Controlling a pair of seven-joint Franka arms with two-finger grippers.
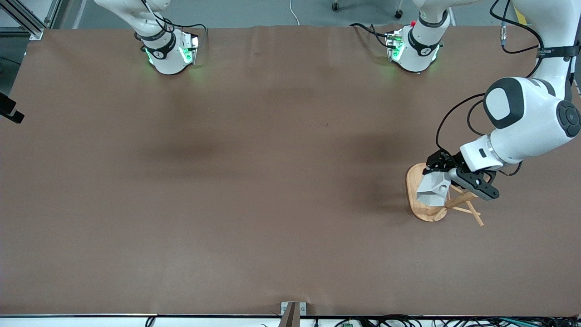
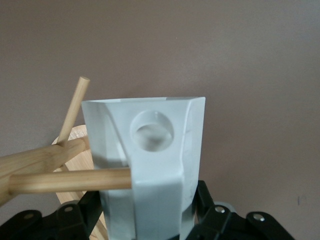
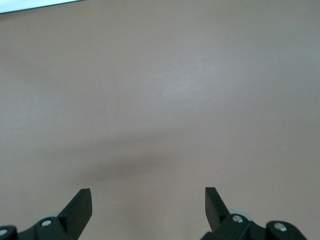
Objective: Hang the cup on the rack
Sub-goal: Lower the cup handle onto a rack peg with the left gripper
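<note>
Over the rack, left hand gripping cup, handle toward pegs.

Even overhead light, soft shadows on table, slightly soft wrist views

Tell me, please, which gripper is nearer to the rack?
Left. The left gripper holds the cup over the rack; the right gripper is open above bare table, its arm waiting.
</note>
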